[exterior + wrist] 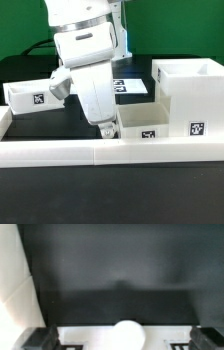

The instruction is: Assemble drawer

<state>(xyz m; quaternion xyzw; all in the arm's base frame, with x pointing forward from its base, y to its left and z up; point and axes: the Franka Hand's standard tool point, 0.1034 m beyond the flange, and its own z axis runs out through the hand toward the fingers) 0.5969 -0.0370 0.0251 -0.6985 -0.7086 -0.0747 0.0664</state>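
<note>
On the black desk (pixel 100 197) before a green backdrop (pixel 20 30), the drawer's cube housing (pixel 195 95) stands toward the exterior view's right by the low white wall (pixel 60 152) along the camera-near edge, with the middle tray (pixel 148 124) beside it and the second tray (pixel 28 96) toward the left edge, while the gripper (pixel 104 128) is released, its fingers (pixel 36 339) spread wide either side of the middle tray's knob (pixel 127 330).

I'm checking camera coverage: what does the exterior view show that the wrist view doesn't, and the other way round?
Only the exterior view shows the big cube housing, the second tray at the exterior view's left, the marker board and the arm's body. Only the wrist view shows the round knob, which sits between the widely spread fingers. Both views show the gripper, the near tray that it hangs over and the black table.
</note>
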